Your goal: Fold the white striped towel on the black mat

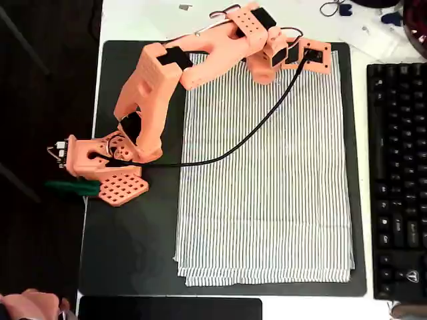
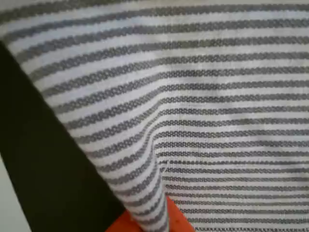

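One towel edge was lifted at the far corner of the mat.

You had the orange arm [image 1: 200,57] stretched to about 1 o'clock in the overhead view, its jaws [image 1: 319,55] set on the top right corner of the white striped towel [image 1: 267,193]. That towel lay flat and already layered, near edges stacked at 6 o'clock, covering the middle and right of the black mat [image 1: 133,247] on the white table [image 1: 147,20]. In the wrist view a fold of the striped cloth [image 2: 154,145] rose over an orange fingertip [image 2: 166,217] at 6 o'clock, so the jaws were likely clamped on that corner, though you could not tell for certain. Holding a corner probably let you draw it toward 6 o'clock for a fold.
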`<state>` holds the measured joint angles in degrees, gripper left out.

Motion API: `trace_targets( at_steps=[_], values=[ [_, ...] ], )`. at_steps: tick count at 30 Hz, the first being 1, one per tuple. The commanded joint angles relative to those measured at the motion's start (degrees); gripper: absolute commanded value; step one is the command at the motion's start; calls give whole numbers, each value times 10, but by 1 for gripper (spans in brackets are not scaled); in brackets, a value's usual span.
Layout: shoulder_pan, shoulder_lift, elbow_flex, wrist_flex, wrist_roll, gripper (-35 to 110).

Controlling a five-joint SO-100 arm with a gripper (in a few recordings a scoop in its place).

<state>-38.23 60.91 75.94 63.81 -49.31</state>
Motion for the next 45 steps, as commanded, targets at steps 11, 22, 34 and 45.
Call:
trace_targets(
  at_steps=[11,22,34,45],
  values=[
    [-11,94,-62,138,34,0],
    [52,180,-107,220,-11,0],
    [204,313,-57,270,-125,0],
    [396,387,3,293,-272,0]
  ],
)
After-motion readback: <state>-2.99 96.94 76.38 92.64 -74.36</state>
